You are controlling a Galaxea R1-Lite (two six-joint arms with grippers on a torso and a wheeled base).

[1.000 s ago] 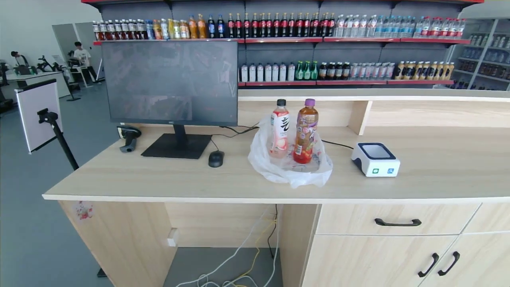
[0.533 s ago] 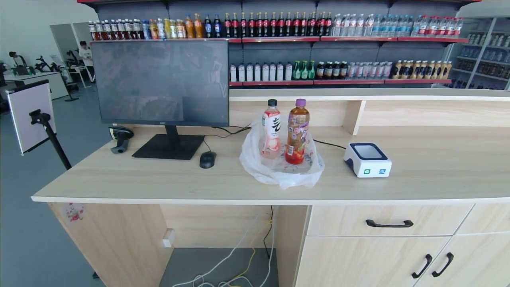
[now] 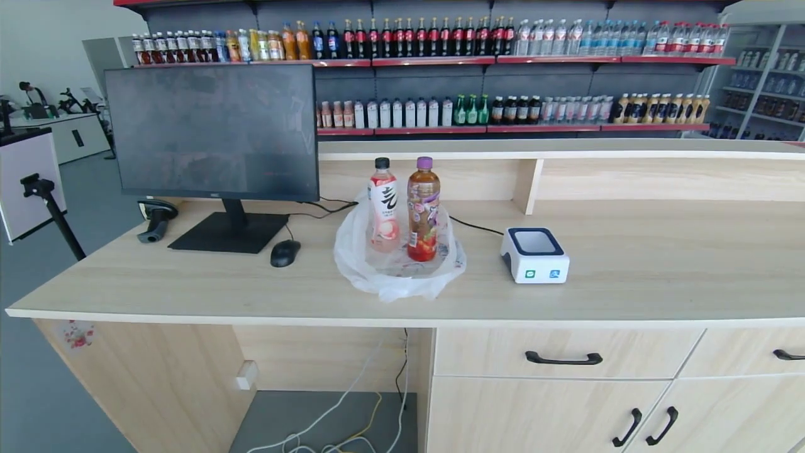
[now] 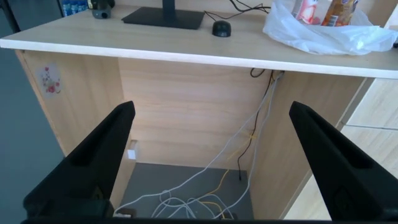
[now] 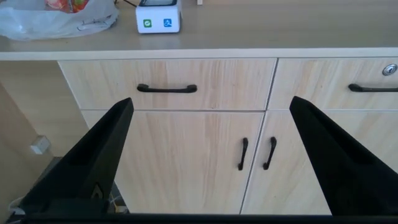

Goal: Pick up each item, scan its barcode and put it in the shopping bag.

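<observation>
The long wooden counter (image 3: 660,251) ran across the scene, its near edge straight and its right half bare wood right of the scanner. At far left stood the dark monitor (image 3: 214,129) on its flat base. The white shopping bag (image 3: 377,283) lay slumped open at mid-counter, back from the near edge. Inside it, upright and just beside each other, stood the pink bottle (image 3: 383,207) and the amber bottle (image 3: 423,211). The box scanner (image 3: 534,255) sat near the bag's right, apart from it; the mouse (image 3: 285,253) lay to its left.

From below the counter edge, the left gripper (image 4: 208,109) had its claws spread wide, facing the open bay with loose cables (image 4: 249,143). The right gripper (image 5: 210,102), claws likewise apart, faced the drawer handle (image 5: 166,88) and the cupboard doors.
</observation>
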